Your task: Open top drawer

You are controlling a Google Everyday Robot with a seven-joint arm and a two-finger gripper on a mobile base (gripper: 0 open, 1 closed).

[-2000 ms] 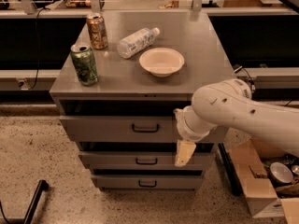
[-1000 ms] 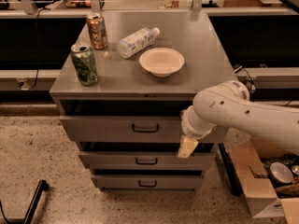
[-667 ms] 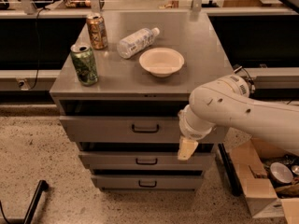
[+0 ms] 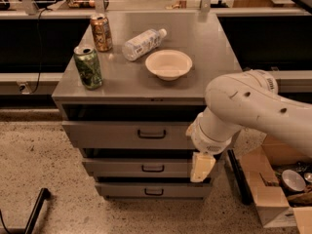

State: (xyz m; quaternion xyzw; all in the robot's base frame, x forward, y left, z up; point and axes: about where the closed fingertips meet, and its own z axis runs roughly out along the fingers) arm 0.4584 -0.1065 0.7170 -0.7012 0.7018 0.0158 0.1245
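At the far left, low on the speckled floor (image 4: pixel 29 150), a dark pole (image 4: pixel 34 211) slants into view. To its right stands a grey metal cabinet (image 4: pixel 204 43) with a flat top. On the left side of that top a green can (image 4: pixel 88 66) stands upright near the front edge, and an orange-brown can (image 4: pixel 101 32) stands upright behind it. A clear plastic bottle (image 4: pixel 142 43) lies on its side near the middle, its cap pointing back and right. Just in front of the bottle and to its right sits a pale bowl (image 4: pixel 168 64), right way up.

Below the top, under a dark gap, is the top drawer (image 4: pixel 107 133), the widest of the three, with its small dark handle (image 4: pixel 151 134) centred on the front. Under it come the middle drawer (image 4: pixel 117 168) and the bottom drawer (image 4: pixel 122 190), each narrower and with its own handle.

The gripper (image 4: pixel 201 166) hangs pointing down at the right end of the drawers, in front of the middle drawer's right end and just below the top drawer's right corner. It is well apart from the top drawer's handle. I cannot tell whether the gripper is open or closed, but it has hold of nothing.

The thick white arm (image 4: pixel 253 106) runs from it up and out to the right edge. Below the arm, on the floor, an open cardboard box (image 4: pixel 265 199) holds some clutter.
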